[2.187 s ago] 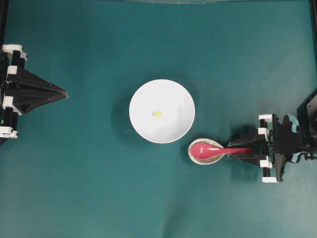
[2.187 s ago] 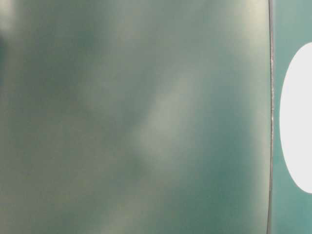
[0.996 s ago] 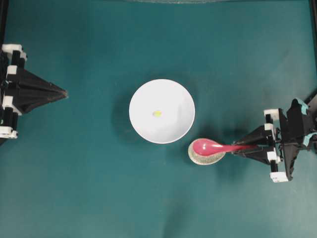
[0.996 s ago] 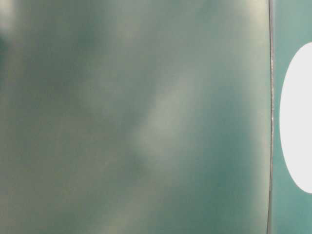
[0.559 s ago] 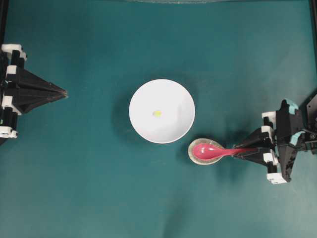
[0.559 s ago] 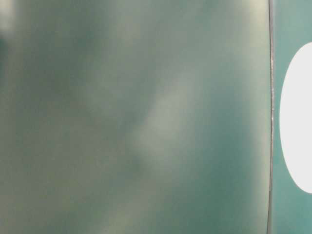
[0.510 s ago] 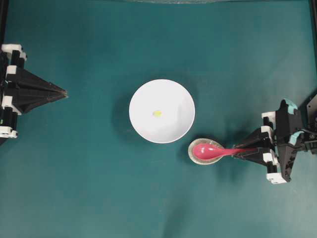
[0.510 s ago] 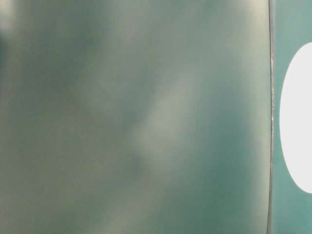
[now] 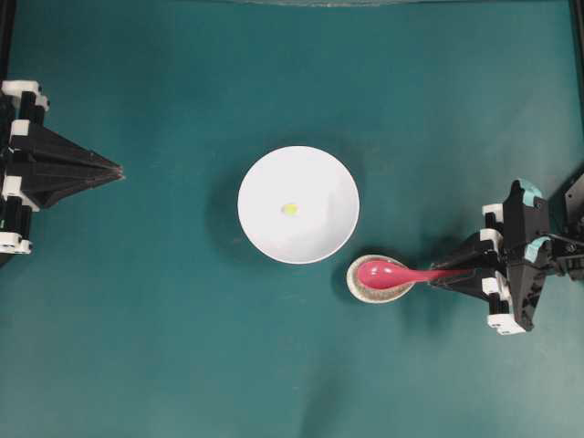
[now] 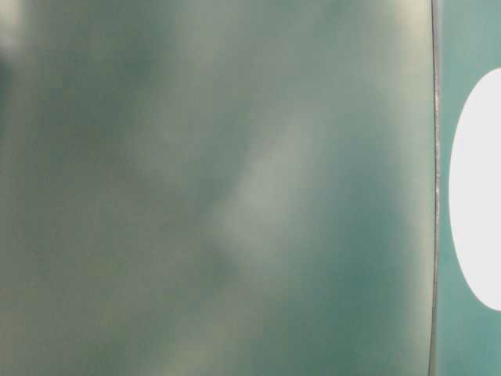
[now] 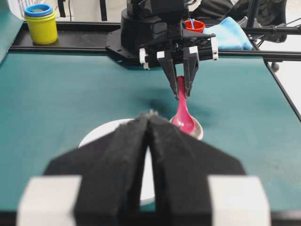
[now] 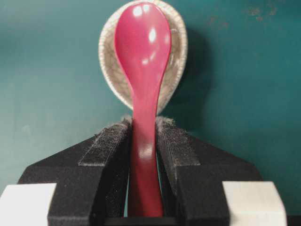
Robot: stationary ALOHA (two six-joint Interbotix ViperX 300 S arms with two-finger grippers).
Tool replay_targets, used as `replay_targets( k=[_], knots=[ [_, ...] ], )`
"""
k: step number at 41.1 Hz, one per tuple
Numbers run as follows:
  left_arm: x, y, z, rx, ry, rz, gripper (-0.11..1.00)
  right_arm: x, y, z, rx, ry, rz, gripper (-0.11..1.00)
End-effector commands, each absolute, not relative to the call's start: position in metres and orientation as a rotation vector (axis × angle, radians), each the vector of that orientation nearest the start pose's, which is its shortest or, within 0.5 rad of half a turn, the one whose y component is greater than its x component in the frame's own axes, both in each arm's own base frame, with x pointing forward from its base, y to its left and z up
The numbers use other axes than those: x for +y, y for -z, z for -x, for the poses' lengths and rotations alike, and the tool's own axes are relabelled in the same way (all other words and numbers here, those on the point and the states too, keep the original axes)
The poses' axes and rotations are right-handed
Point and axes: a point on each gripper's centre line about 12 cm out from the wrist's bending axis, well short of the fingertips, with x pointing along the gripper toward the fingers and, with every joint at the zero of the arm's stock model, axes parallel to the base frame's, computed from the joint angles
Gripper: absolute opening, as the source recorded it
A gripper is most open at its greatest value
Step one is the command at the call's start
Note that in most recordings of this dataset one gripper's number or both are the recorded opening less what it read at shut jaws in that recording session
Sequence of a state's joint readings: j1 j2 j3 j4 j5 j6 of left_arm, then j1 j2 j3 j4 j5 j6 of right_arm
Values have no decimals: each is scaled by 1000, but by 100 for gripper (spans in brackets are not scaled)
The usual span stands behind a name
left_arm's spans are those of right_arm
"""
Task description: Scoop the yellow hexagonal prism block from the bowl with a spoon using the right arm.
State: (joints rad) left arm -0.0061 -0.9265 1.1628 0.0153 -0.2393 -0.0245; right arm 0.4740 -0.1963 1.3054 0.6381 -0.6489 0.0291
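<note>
A teal table (image 9: 164, 347) holds the white bowl (image 9: 265, 228) at its centre, the tiny yellow hexagonal prism block (image 9: 289, 209) lying inside. Just beside the bowl, the pink-red spoon (image 9: 388, 273) sits over a speckled spoon rest (image 9: 358, 287), its handle clamped by the right gripper (image 9: 442, 276). The left gripper (image 9: 117, 170) is closed, empty, well apart

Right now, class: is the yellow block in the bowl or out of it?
In. The overhead view shows the yellow block lying near the middle of the white bowl, apart from the spoon.
</note>
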Motion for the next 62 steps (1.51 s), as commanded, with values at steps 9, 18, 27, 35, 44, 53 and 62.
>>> replay_targets(
  k=[9, 18, 27, 35, 44, 53, 62],
  knots=[
    [-2, -294, -208, -31, 12, 10, 3, 68, -111, -225, 508, 37, -333, 23],
    [-2, -294, -208, -31, 12, 10, 3, 67, -110, -224, 513, 38, -329, 41],
    [-2, -294, -208, -34, 12, 10, 3, 67, -109, -223, 514, 30, -298, 45],
    [-2, -294, -208, -34, 12, 10, 3, 64, -111, -226, 482, 31, -235, 45],
    [-3, -295, -208, -37, 18, 11, 3, 61, -101, -230, 473, 57, -194, 45],
    [-5, -295, -208, -41, 25, 12, 3, 62, -90, -237, 479, 80, -164, 45],
    [-5, -294, -209, -34, 24, 12, 3, 61, -91, -237, 457, 86, -158, 45]
  ],
)
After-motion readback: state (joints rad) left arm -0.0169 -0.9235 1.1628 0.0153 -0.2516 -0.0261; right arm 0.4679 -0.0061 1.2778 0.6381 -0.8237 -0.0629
